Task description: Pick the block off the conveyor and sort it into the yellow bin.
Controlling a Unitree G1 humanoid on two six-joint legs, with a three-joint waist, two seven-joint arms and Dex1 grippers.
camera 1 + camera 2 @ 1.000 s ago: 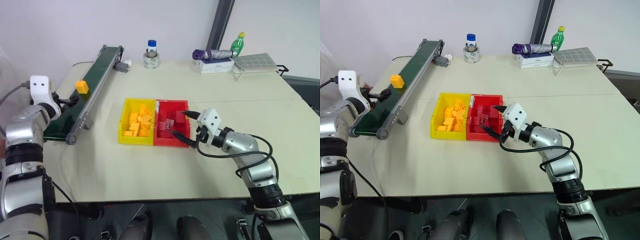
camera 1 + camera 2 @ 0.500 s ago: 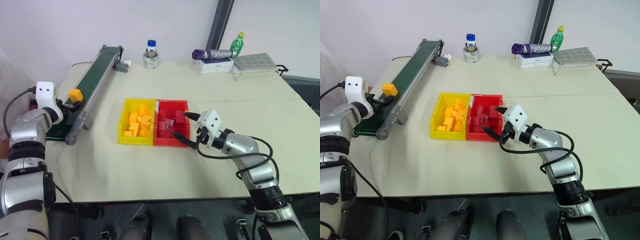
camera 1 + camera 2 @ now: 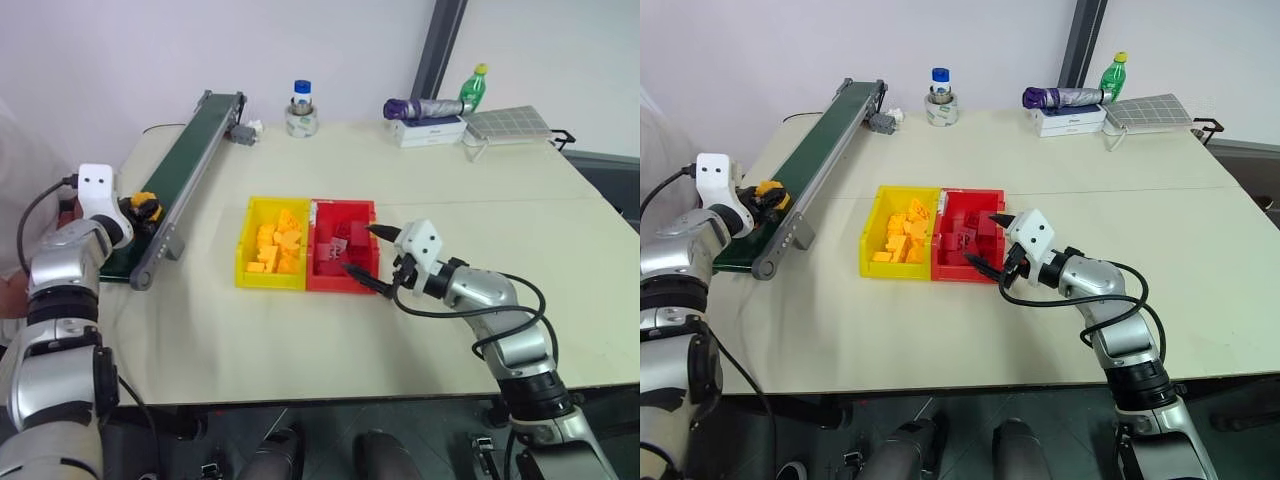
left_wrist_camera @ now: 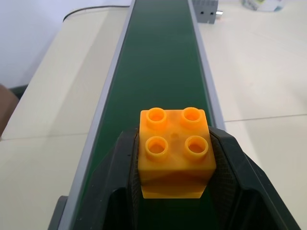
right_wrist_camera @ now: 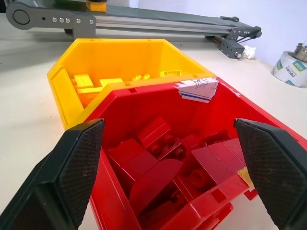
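Yellow-orange studded plastic block (image 4: 176,153) sits clamped between the left gripper (image 4: 175,191) fingers, smooth dark-green conveyor (image 4: 160,57) beneath; right gripper (image 5: 170,167) gapes wide.

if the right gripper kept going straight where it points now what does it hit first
Most likely the red bin: the open right gripper hangs at its near rim, aimed at the red bricks inside. The yellow bin sits beyond it.

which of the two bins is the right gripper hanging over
The red bin, not the yellow bin beside it; the right gripper hangs open over its red bricks.
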